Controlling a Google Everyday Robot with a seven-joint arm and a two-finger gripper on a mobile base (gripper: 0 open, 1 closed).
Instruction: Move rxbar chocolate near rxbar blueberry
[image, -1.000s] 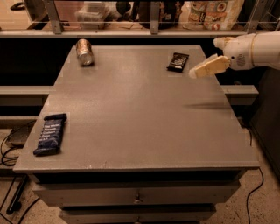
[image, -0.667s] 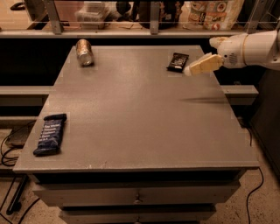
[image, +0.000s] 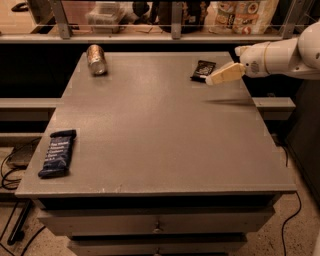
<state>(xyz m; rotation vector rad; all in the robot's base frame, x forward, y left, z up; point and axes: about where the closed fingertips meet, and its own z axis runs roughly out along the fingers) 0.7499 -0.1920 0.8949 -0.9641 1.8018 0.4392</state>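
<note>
The rxbar chocolate (image: 203, 70), a small black wrapped bar, lies flat near the far right corner of the grey table (image: 160, 130). The rxbar blueberry (image: 58, 153), a longer dark navy bar, lies at the front left edge. My gripper (image: 215, 78) reaches in from the right on a white arm and hovers just right of and slightly in front of the chocolate bar, above the tabletop. It holds nothing that I can see.
A metal can (image: 96, 59) lies on its side at the far left of the table. A shelf with bags and containers (image: 240, 15) runs behind the table. Drawers sit below the front edge. Cables lie on the floor at the left.
My gripper has moved left and slightly toward the far edge, closing in on the chocolate bar. Both bars and the can have stayed put.
</note>
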